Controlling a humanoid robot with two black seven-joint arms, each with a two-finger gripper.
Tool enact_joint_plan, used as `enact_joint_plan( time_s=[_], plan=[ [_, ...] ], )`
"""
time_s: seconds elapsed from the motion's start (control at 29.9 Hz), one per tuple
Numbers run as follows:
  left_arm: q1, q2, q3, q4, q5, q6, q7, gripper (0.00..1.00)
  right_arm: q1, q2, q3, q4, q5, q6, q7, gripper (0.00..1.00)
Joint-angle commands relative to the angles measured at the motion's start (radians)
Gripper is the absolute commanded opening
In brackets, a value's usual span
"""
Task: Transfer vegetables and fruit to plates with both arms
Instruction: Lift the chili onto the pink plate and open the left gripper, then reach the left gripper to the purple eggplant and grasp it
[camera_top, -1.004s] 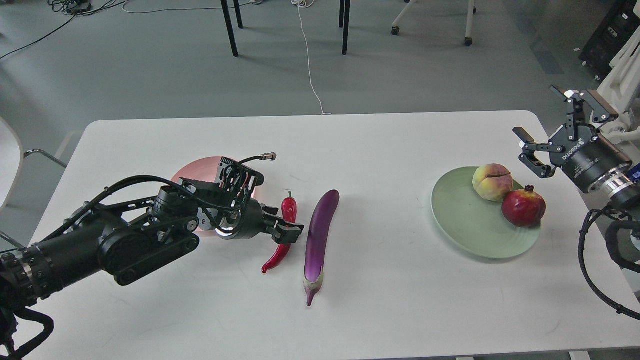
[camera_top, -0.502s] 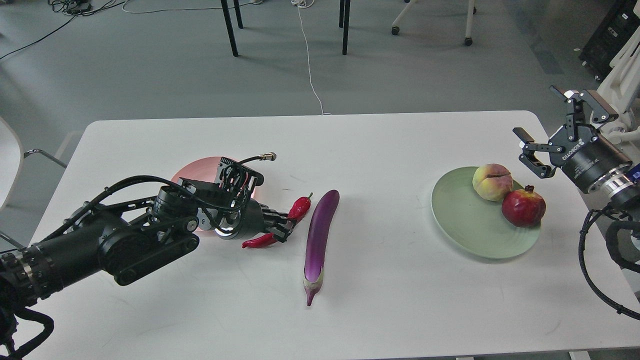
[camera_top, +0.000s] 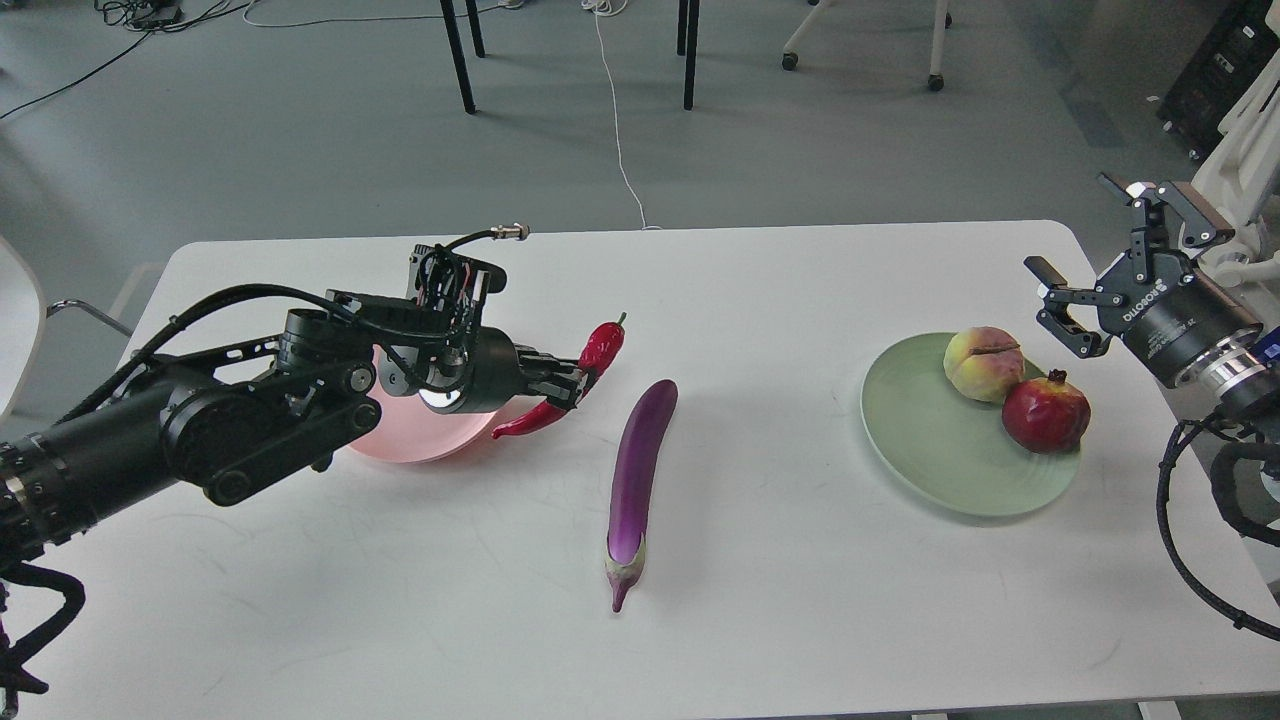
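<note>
White table (camera_top: 760, 300) on a grey floor. Fruit seemingly done: one peach (camera_top: 983, 363) and one pomegranate (camera_top: 1045, 412) on the green plate (camera_top: 930, 450). Vegetables left: one chili pepper (camera_top: 590, 362) pinched in the left gripper (camera_top: 568, 388), raised beside the pink plate (camera_top: 420, 442); one eggplant (camera_top: 638, 480) flat on the table. Right gripper (camera_top: 1085, 265) spread open, empty, held high at the table's right edge. Two plates, two arms

Eggplant (camera_top: 637, 480) lies mid-table (camera_top: 760, 620); one plate (camera_top: 425, 440) to its left, another plate (camera_top: 940, 450) right bearing peach (camera_top: 983, 364) and pomegranate (camera_top: 1046, 413).
</note>
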Motion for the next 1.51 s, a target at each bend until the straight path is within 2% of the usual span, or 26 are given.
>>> enact_joint_plan(
  time_s=[0.0, 0.17, 0.47, 0.6, 0.74, 0.9, 1.04, 1.14, 1.2, 1.3, 1.37, 1.47],
  plan=[
    [-0.005, 0.09, 0.011, 0.011, -0.008, -0.006, -0.018, 0.14, -0.002, 0.0, 0.0, 0.001, 0.0, 0.0, 0.0, 0.98],
    [0.029, 0.17, 0.026, 0.09, 0.0, -0.006, -0.061, 0.15, -0.002, 0.002, -0.001, 0.001, -0.002, 0.0, 0.0, 0.98],
    [0.058, 0.161, 0.031, 0.149, -0.009, 0.004, -0.062, 0.17, -0.003, 0.003, -0.001, 0.001, -0.002, 0.0, 0.0, 0.98],
    [0.057, 0.153, 0.028, 0.178, -0.009, 0.01, -0.062, 0.22, -0.005, 0.002, -0.001, 0.002, -0.002, 0.0, 0.0, 0.98],
    [0.055, 0.116, 0.023, 0.213, -0.011, 0.034, -0.062, 0.35, -0.015, 0.002, 0.0, 0.002, -0.002, 0.0, 0.0, 0.98],
    [0.055, 0.113, 0.028, 0.226, -0.038, 0.04, -0.064, 0.64, -0.017, 0.0, 0.0, 0.004, -0.002, 0.0, 0.0, 0.98],
    [0.05, 0.115, 0.017, 0.218, -0.041, 0.04, -0.065, 0.8, -0.017, 0.0, 0.0, 0.004, -0.002, 0.0, 0.0, 0.98],
    [0.043, 0.115, 0.008, 0.203, -0.069, 0.048, -0.099, 0.88, -0.015, -0.001, 0.0, 0.005, -0.003, 0.0, 0.0, 0.98],
    [0.043, 0.113, -0.017, 0.18, -0.122, 0.082, -0.12, 0.95, -0.014, -0.001, -0.001, 0.005, -0.003, 0.0, 0.0, 0.98],
    [0.047, 0.115, -0.083, 0.109, -0.28, 0.129, -0.145, 0.97, -0.012, -0.003, -0.001, 0.007, -0.012, 0.0, 0.0, 0.98],
    [0.058, 0.135, -0.103, 0.033, -0.391, 0.131, -0.145, 0.97, -0.014, -0.003, -0.003, 0.007, -0.029, 0.0, 0.0, 0.98],
    [0.081, 0.185, -0.101, -0.075, -0.414, 0.137, -0.142, 0.98, -0.017, -0.003, -0.006, 0.005, -0.057, 0.0, 0.0, 0.98]
  ],
)
